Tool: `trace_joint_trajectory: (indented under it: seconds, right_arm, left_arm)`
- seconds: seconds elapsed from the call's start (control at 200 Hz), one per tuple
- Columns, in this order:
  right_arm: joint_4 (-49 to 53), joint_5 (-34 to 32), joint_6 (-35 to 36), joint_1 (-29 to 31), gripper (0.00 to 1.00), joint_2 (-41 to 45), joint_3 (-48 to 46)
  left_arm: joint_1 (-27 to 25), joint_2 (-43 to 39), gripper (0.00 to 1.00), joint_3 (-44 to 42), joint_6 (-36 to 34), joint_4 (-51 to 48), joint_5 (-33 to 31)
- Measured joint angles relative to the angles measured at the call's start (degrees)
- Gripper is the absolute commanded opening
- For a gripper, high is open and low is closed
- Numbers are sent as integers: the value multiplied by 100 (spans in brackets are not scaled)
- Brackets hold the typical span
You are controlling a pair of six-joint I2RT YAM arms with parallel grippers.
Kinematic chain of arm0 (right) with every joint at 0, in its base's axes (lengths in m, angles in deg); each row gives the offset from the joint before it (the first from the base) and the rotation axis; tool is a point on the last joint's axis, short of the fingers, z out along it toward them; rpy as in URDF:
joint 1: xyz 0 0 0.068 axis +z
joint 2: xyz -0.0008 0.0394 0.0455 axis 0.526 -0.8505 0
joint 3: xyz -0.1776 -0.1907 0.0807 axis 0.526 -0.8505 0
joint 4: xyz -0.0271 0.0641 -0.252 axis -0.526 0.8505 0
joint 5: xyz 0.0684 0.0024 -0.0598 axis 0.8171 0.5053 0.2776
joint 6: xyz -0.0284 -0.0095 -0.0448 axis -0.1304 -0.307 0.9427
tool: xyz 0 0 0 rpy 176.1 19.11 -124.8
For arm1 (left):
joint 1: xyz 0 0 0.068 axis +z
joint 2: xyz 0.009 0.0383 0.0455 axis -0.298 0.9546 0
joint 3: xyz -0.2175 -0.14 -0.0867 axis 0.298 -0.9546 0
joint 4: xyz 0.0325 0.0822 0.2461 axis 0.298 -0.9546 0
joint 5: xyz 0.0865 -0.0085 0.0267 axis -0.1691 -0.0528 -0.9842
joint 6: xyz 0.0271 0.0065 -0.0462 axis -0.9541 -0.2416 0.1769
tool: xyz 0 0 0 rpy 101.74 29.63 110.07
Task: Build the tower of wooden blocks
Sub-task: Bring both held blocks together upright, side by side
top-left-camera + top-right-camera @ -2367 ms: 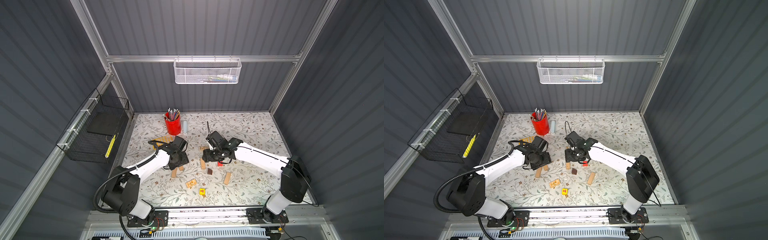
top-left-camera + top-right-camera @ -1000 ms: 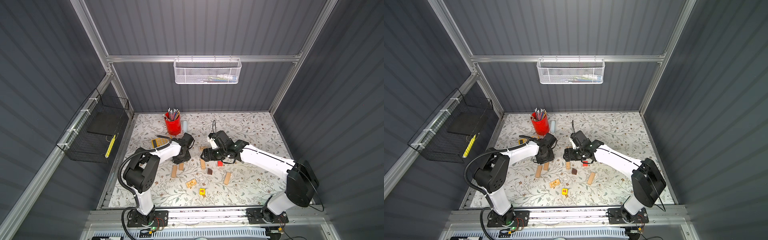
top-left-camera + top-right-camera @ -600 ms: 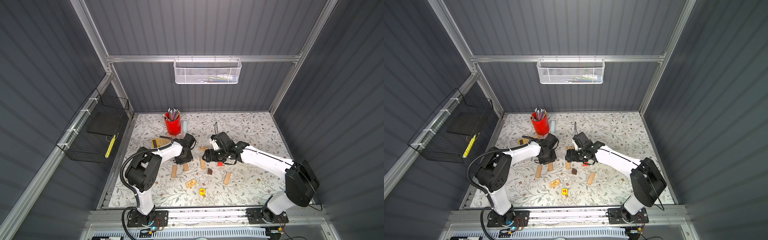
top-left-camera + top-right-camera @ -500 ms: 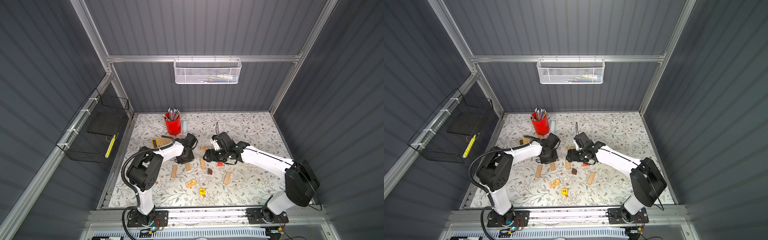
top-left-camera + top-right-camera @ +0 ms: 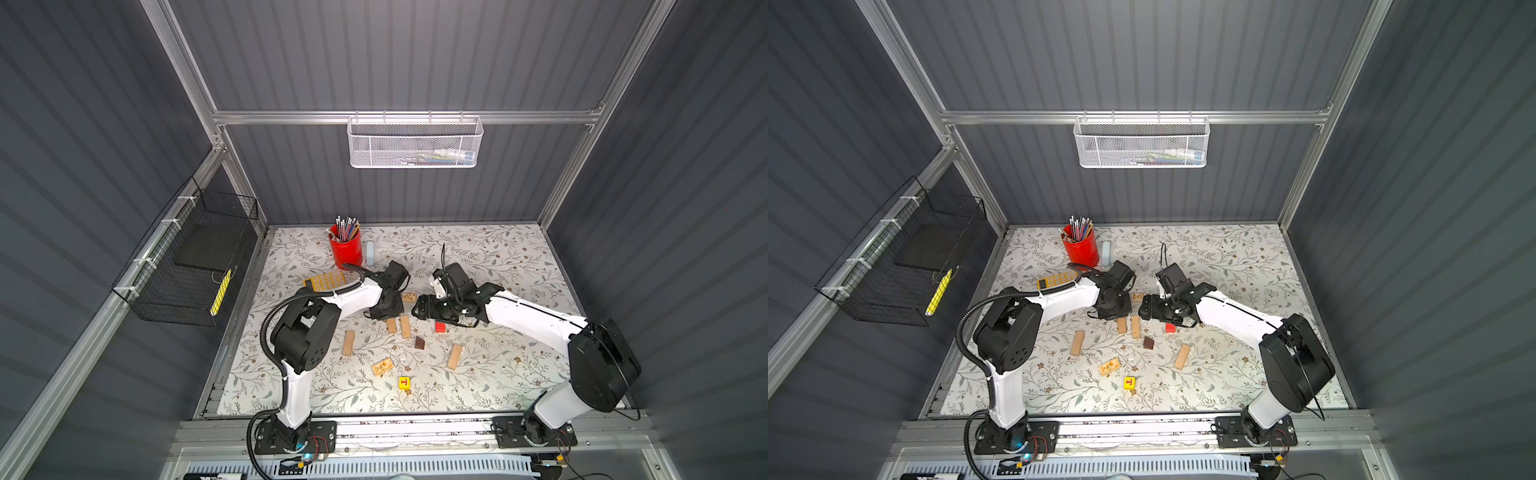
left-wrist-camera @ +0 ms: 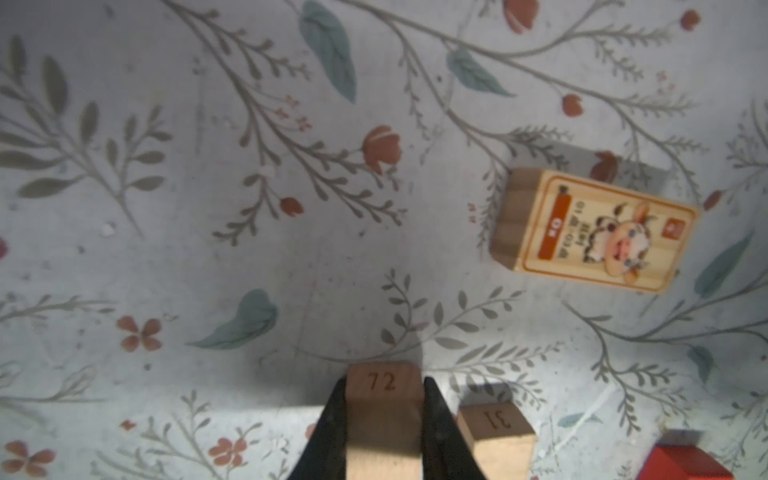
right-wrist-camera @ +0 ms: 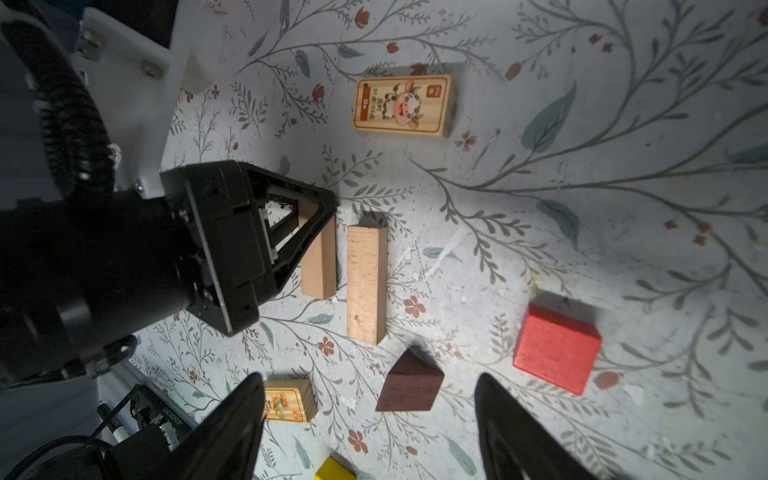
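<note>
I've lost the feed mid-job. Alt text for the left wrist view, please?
Black fingers of the left gripper clamp the tan plank marked 72 on the floral table. A plank marked 31 lies alongside, a printed ox block farther off.

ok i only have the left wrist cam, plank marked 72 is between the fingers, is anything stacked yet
observer: no, in both top views no piece rests on another; the yellow cube lies alone nearest the table's front edge.
operator: where's the right arm
observer: the right gripper is open and empty; its wrist view shows the dark brown wedge between its fingertips.
operator: spare planks
observer: two besides the plank marked 72 and its neighbour: left plank, right plank.
</note>
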Motion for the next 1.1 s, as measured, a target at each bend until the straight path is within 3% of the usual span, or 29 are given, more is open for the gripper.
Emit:
trace_joint_trajectory:
  seconds: [0.22,0.57,0.845,1.101]
  right_arm:
    - [-31,0,-39,-9,79,0,-13]
    - [-81,48,-170,-26,74,2,-140]
    - [-122,306,-304,-66,60,-52,-160]
    - [-168,820,-411,-68,46,-706,-52]
  left_arm:
    - [-146,0,22,0,-398,-17,166]
    - [-179,0,39,111,-728,-212,223]
    - [-179,-367,36,31,-713,-249,223]
    - [-157,-1169,30,-841,-358,166,345]
